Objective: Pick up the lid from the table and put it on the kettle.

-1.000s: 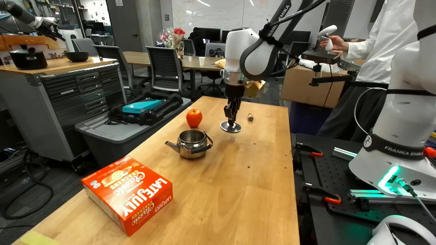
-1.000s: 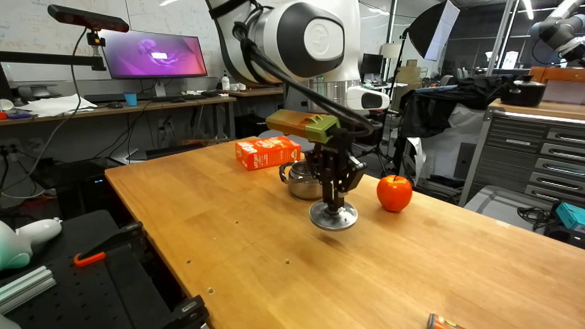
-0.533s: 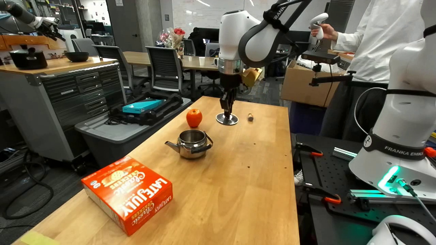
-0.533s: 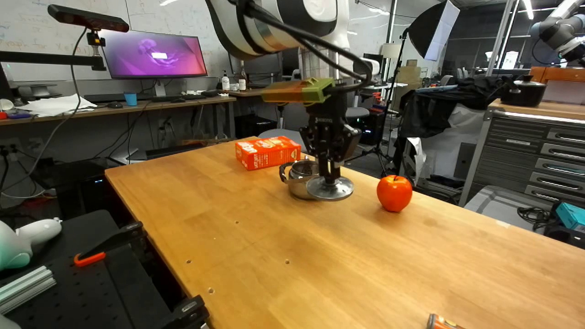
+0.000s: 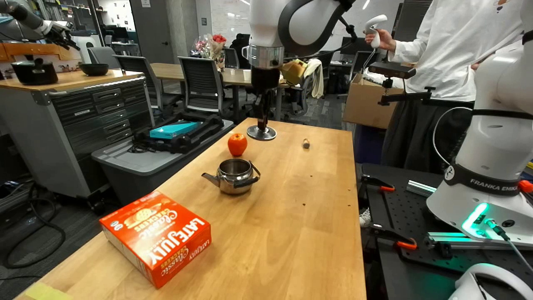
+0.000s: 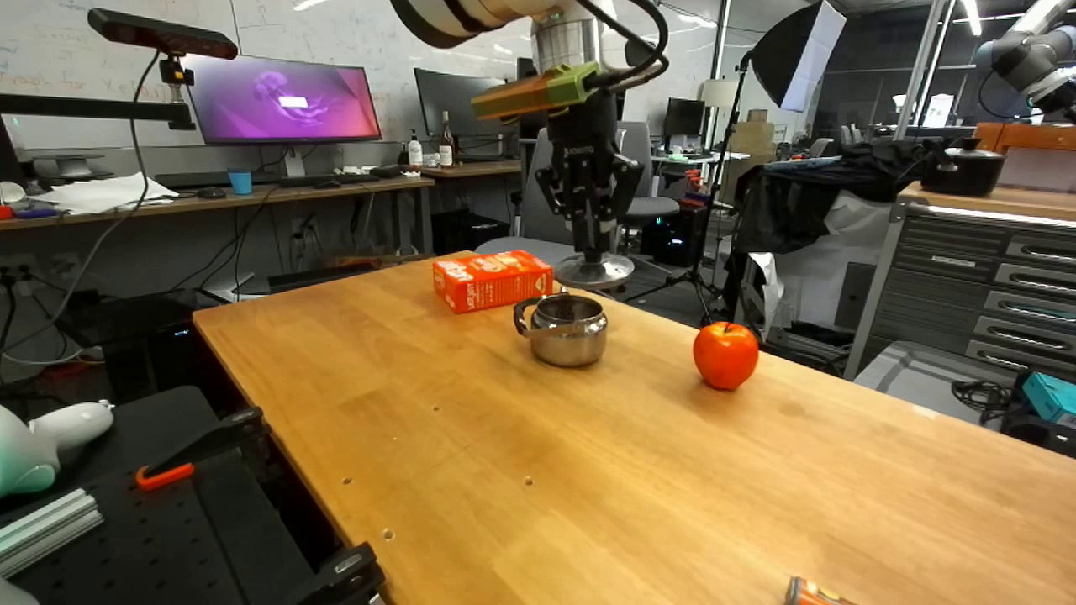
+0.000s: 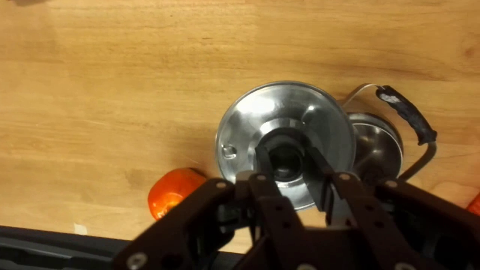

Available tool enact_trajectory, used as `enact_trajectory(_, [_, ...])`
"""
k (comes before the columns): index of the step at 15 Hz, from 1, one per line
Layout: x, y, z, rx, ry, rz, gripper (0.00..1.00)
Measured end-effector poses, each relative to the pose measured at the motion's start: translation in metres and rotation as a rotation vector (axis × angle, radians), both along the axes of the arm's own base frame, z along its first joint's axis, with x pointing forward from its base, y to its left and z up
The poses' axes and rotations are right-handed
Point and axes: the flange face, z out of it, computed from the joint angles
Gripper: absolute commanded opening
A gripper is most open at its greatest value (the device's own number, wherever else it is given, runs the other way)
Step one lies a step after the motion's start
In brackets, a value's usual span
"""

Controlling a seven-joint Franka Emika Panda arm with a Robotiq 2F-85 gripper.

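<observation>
The lid is a round silvery disc with a dark knob. My gripper is shut on the knob and holds the lid level in the air, as both exterior views show. The kettle stands upright on the table with its top open and its handle folded to the side. In an exterior view the lid shows above and behind the kettle. In the wrist view the lid covers part of the kettle, which lies to its right. The spout is hidden there.
A red apple stands on the wooden table near the kettle, by the table's long edge. An orange-red cracker box lies on the kettle's other side. A small cylinder lies farther along the table.
My gripper has carried the lid upward and across toward the table's long edge on the kettle and apple side. The kettle, apple and box have not moved.
</observation>
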Motion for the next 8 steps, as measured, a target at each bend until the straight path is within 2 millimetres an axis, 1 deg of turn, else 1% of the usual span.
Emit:
enact_trajectory(2, [0.007, 0.015, 0.006, 0.002, -0.014, 0.028, 0.07])
enact_trajectory(4, [0.012, 0.027, 0.006, 0.004, -0.019, 0.05, 0.07])
enact_trajectory(8, [0.024, 0.044, -0.005, 0.007, -0.009, 0.079, 0.07])
